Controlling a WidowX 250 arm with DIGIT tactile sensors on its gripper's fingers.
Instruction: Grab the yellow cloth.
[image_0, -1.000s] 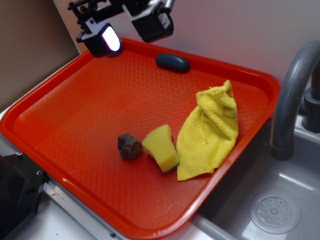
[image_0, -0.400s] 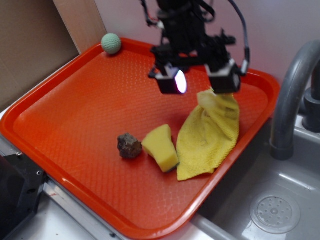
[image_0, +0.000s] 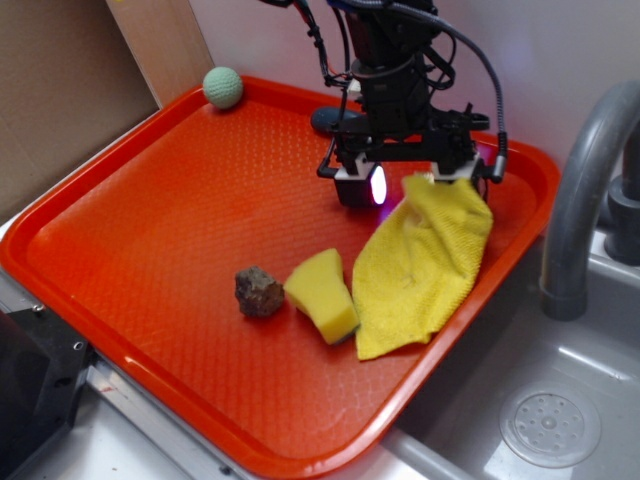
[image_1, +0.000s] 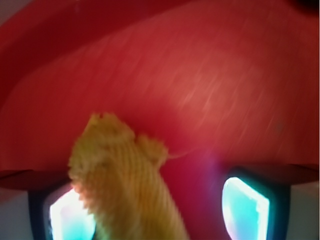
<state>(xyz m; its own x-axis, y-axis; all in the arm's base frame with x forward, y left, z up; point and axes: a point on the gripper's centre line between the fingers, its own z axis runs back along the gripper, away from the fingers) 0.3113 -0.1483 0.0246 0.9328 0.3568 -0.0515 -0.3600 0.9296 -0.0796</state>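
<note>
Black arm: reaches steeply down over the tray (image_0: 90, 210).
Tool (image_0: 413, 186): fingers spread, low.
Cloth (image_0: 420, 265): top corner between the fingers, against one.

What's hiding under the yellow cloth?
Under the yellow cloth only the orange tray shows around its edges. Whatever lies beneath the fabric is covered, so I cannot tell. The sponge sits beside it, and the open gripper is at its top corner.

The yellow cloth (image_0: 420, 265) lies rumpled on the tray's right side, its top corner seemingly raised.
</note>
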